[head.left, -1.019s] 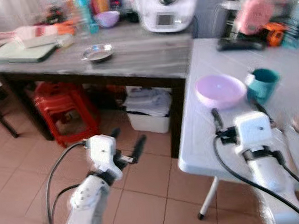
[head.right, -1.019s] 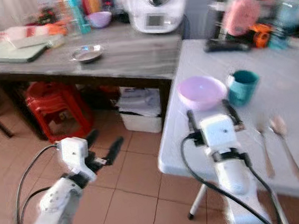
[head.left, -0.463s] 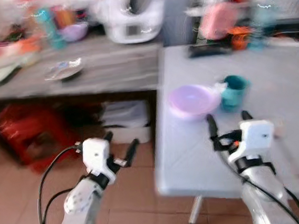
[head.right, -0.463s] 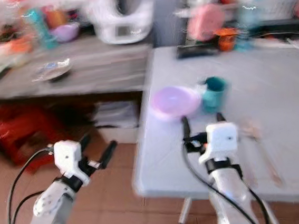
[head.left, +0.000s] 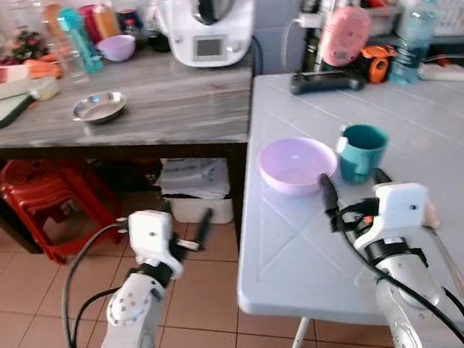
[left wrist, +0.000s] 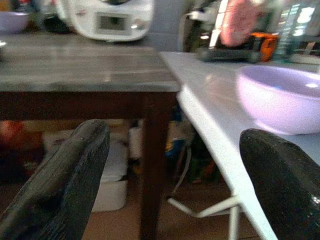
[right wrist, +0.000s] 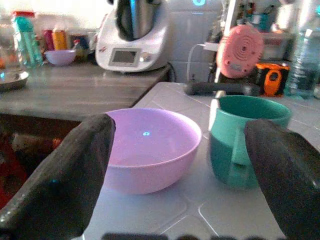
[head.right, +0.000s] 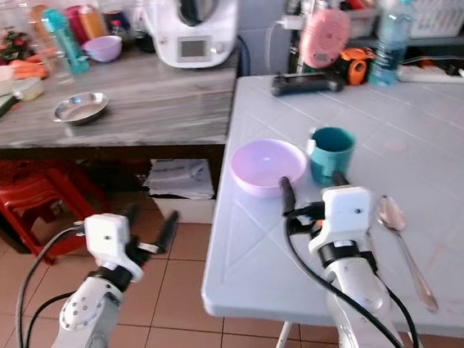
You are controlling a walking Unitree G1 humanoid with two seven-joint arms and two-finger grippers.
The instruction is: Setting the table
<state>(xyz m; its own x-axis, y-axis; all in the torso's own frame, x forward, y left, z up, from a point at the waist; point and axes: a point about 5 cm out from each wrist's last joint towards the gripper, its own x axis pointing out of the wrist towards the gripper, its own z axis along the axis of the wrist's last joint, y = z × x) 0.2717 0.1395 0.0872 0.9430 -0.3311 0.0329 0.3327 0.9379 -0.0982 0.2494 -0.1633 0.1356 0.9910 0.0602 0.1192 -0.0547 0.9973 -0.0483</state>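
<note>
Our right gripper (head.right: pixel 312 191) hovers wide open and empty just near of the round lilac plastic bowl (head.right: pixel 268 165) and teal mug (head.right: pixel 331 154) on the white tiled table (head.right: pixel 451 145); our left gripper (head.right: pixel 148 223) is open, empty, left of it.

Head cameras look forward and down over both arms at the white counter (head.left: pixel 423 106); the right wrist camera sits close before the lilac bowl (right wrist: pixel 150 147), while the left wrist camera views it from just above counter height, sideways
</note>
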